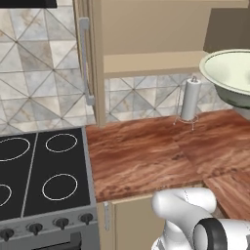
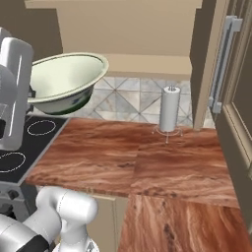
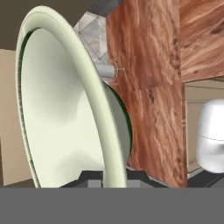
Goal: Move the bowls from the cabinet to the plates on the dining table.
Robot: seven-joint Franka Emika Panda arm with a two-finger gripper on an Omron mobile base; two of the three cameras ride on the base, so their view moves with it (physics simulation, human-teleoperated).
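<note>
Bowl (image 2: 66, 81), pale green, was out of the cabinet (image 2: 147, 29), lifted.
I had the bowl pinched narrow on its rim; it hung above the tabletop (image 1: 146, 156), for carrying toward the plates.

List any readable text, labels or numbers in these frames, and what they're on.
None readable.
Stove: white burner rings and plain knobs, no markings.
Pale green bowl: no print.
Paper towel roll: blank.
Cabinet door: bar handle, no label.
</note>
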